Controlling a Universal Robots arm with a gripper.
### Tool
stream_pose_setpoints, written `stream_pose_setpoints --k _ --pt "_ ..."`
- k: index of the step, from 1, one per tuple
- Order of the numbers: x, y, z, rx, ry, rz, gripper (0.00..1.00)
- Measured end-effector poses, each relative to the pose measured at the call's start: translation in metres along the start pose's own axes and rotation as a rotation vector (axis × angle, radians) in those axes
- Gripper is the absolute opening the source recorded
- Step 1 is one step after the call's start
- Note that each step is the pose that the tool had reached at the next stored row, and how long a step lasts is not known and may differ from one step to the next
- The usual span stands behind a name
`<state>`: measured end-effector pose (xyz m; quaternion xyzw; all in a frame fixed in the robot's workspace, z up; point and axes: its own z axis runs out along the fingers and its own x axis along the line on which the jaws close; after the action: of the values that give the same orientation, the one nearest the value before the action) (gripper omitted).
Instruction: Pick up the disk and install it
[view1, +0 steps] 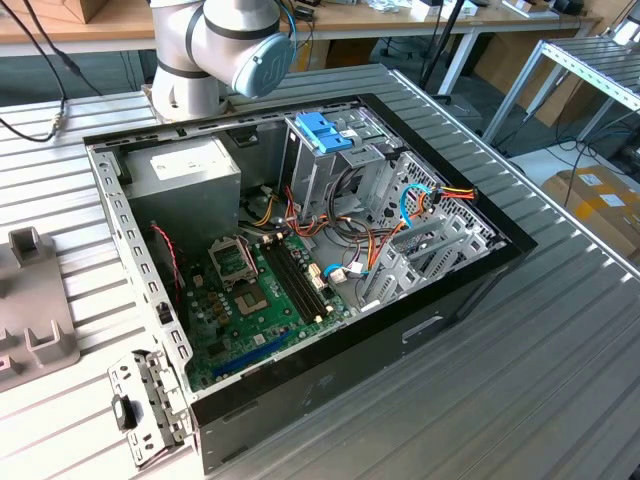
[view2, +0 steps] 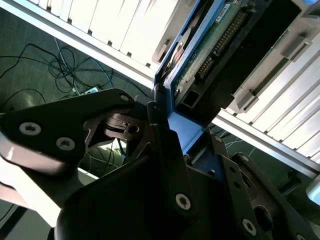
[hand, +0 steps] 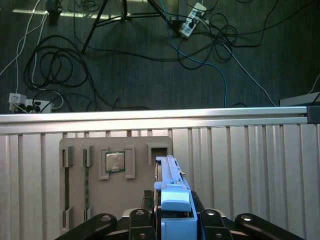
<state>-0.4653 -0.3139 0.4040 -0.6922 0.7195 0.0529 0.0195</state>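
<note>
While the pincer (hand: 173, 224) clamps it, the disk (hand: 170, 176) hangs above the table (hand: 250, 160).

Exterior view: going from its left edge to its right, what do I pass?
Grey fixture block → power supply → blue bracket atop the drive cage → red and yellow cable bundle → cardboard box.

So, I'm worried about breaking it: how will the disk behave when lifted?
The disk looks rigid, with a blue frame around it. Its exposed circuit board is probably fragile. Clamped in the pincer, it may tilt if nudged.
</note>
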Motion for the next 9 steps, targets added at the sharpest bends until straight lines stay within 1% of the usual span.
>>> stream_pose_setpoints --k 9 --pt "-0.0006 0.0003 -0.0061 -0.0001 0.0000 0.000 0.37"
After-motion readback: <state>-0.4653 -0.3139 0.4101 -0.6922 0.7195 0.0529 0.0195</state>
